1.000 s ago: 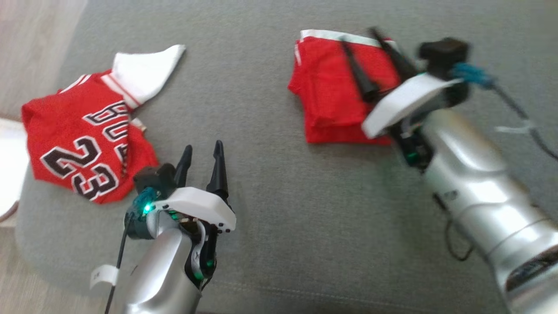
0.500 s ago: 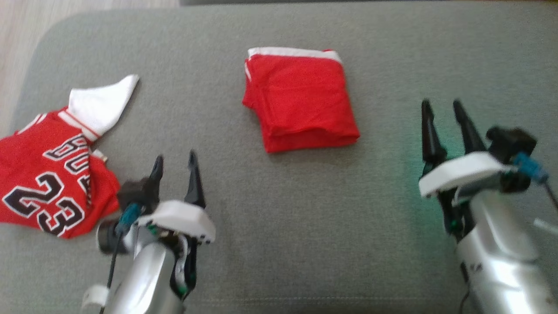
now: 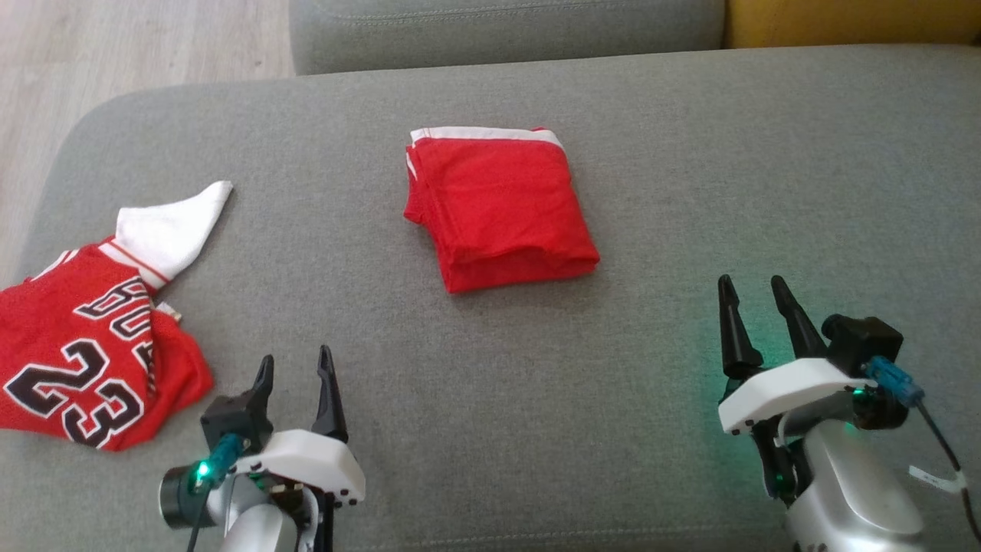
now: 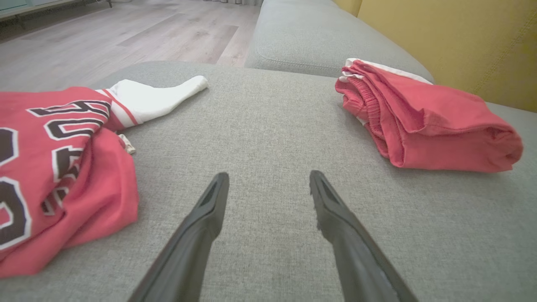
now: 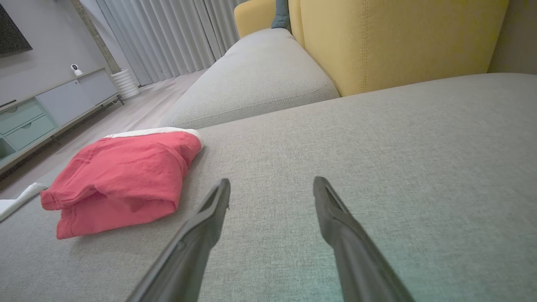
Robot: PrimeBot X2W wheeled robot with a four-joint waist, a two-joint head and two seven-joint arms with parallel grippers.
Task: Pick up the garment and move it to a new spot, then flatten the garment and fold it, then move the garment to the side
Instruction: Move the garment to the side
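A folded red garment point(image 3: 498, 207) with a white waistband lies flat in the middle of the grey sofa seat point(image 3: 690, 153). It is also in the left wrist view point(image 4: 428, 121) and the right wrist view point(image 5: 121, 180). A crumpled red jersey point(image 3: 84, 345) with the number 23 and a white sleeve lies at the seat's left end point(image 4: 50, 167). My left gripper point(image 3: 295, 354) hovers open and empty at the lower left, beside the jersey point(image 4: 269, 175). My right gripper point(image 3: 751, 280) is open and empty at the lower right, well apart from the folded garment point(image 5: 272, 181).
A second grey cushion point(image 3: 506, 31) and a yellow backrest point(image 5: 398, 37) stand behind the seat. Wooden floor point(image 3: 138, 46) lies past the seat's rounded left edge. Bare grey seat stretches to the right of the folded garment.
The head camera has tilted, shifting the whole picture. My right gripper, which was over the folded garment, has drawn back to the lower right, leaving it lying on the seat.
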